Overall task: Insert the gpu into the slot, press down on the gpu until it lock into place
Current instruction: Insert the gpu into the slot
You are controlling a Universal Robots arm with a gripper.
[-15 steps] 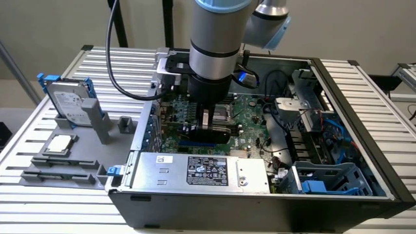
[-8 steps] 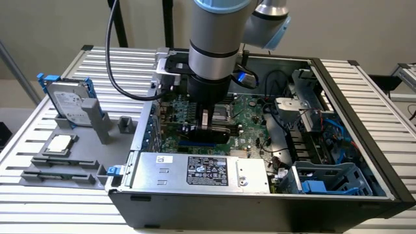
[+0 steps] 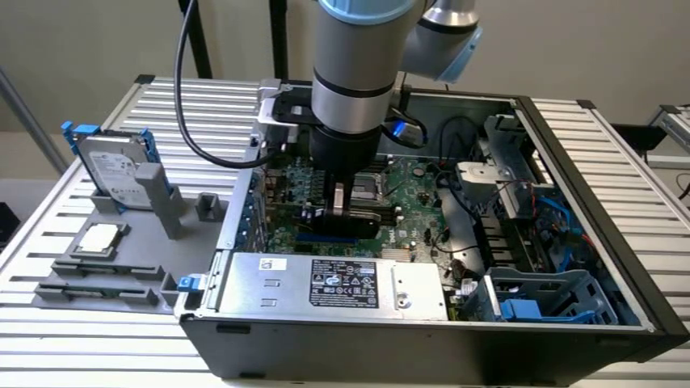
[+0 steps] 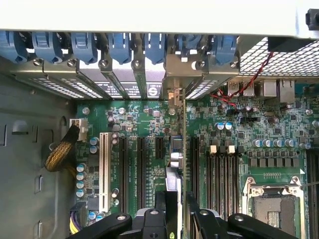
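Hard drive [image 3: 113,170] stands on the desk [image 3: 161,105] at the exterior view's left. At centre, the end effector [image 3: 342,212] hangs inside the open case [image 3: 431,347], pinching the gpu [image 3: 361,225] upright at the blue slot [image 3: 323,240]. Whether it is seated cannot be told. The card looks light, stiff and fragile, and is best held by its top edge, clear of the contacts. The exterior view gives its black face and the slot. The wrist view gives the gpu [image 4: 174,164] edge-on between the fingers [image 4: 160,204], its bracket [image 4: 182,69] at the case's rear wall.
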